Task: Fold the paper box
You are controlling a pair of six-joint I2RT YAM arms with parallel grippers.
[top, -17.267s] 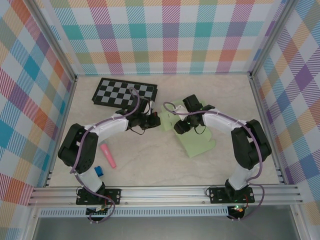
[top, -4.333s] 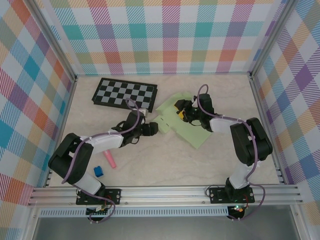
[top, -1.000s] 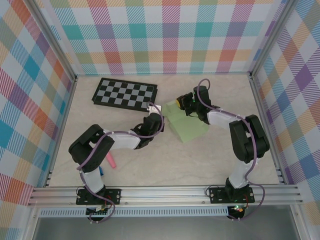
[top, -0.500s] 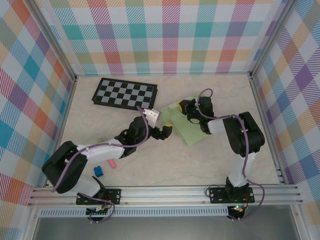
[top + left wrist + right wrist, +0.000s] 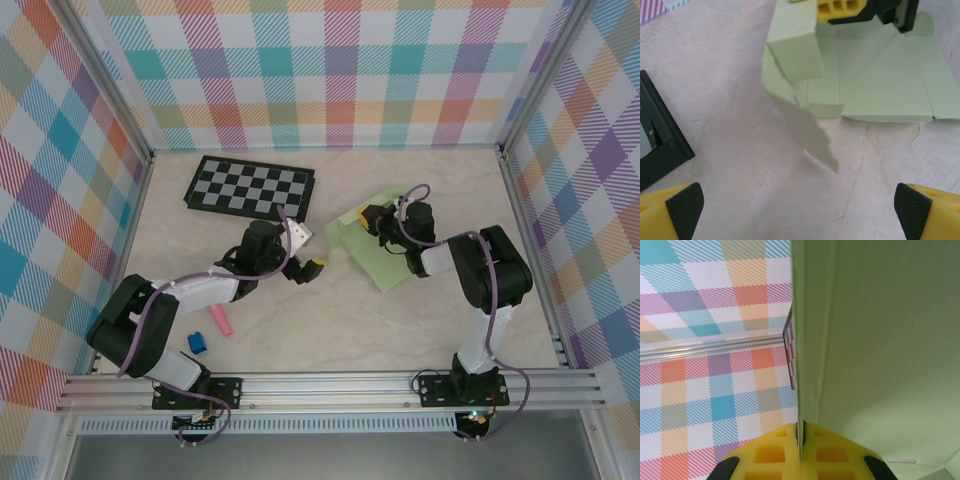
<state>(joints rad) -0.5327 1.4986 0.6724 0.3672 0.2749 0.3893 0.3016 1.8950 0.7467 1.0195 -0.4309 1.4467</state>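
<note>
tabletop (image 5: 400,320): left hand (image 5: 305,268) backed off paper box (image 5: 385,258); right hand (image 5: 370,218) pinching.

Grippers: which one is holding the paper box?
The right gripper, shut on a raised edge of the paper box. The left gripper is open and apart from the box, gripping nothing.

The left claw (image 5: 799,211) has drawn back from the paper box (image 5: 386,262), whose flaps have spread.
</note>
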